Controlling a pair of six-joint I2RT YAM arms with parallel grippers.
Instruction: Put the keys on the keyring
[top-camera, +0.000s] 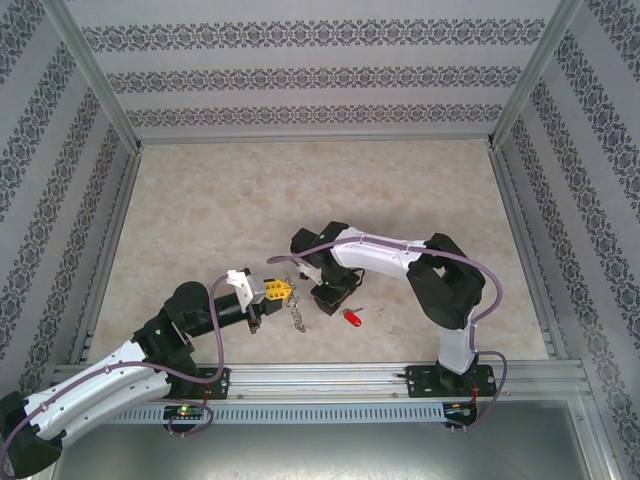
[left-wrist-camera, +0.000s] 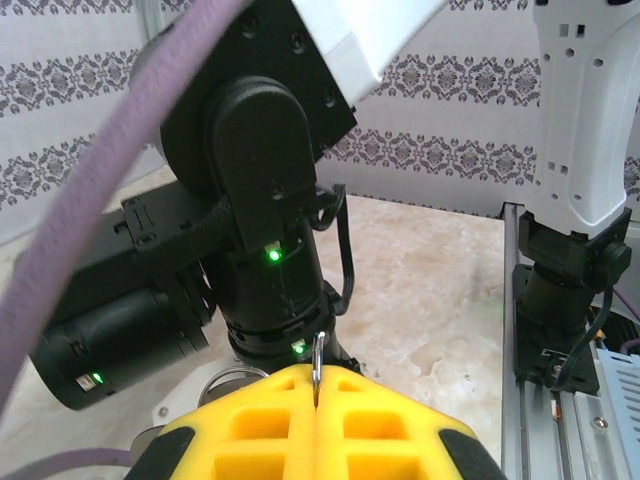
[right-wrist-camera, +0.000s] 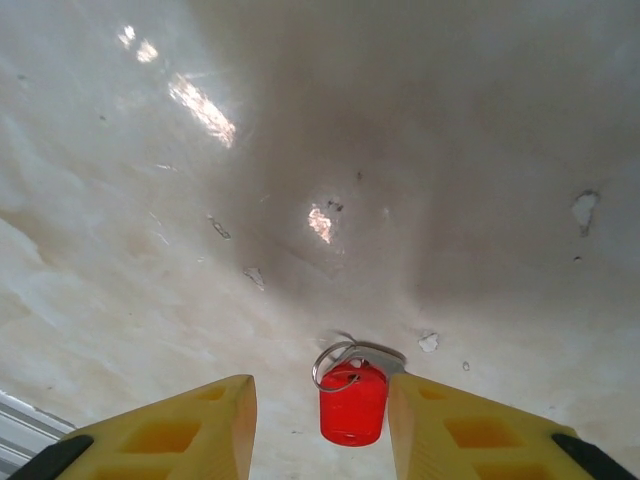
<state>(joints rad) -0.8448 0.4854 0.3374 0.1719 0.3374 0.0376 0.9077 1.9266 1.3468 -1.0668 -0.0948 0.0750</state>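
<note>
**fig. — threading a key onto the keyring; every position is given from the red key.**

- **red key**: lies flat on the pale marbled table. a small wire ring passes through its head, on the end farther from the right wrist camera.
- **right gripper**: poised just beside the red key with its jaws partly open. in the right wrist view one yellow finger shows on each side of the red cap, and neither is seen to touch it.
- **left gripper**: near the red key, on its left in the top view, with jaws closed. in the left wrist view a thin metal loop stands edge-on in the seam between the pads, so this gripper is judged to be pinching the keyring.
- **keyring**: a silvery cluster between the left gripper and the red key, just beside the gripper's tip. it cannot be told whether it hangs free or rests on the table.

**handling (a judgement).**
- the key looks light and stiff, and its red cap should give a surer, less slippery hold than bare metal.
- lying flat on a hard top, it leaves little edge to catch.
- it is best taken across the sides of the cap, which leaves the wire ring free.
- the keyring is thin, smooth wire, likely to swivel in a pinch, and its small rings hang loose like chain.
</note>
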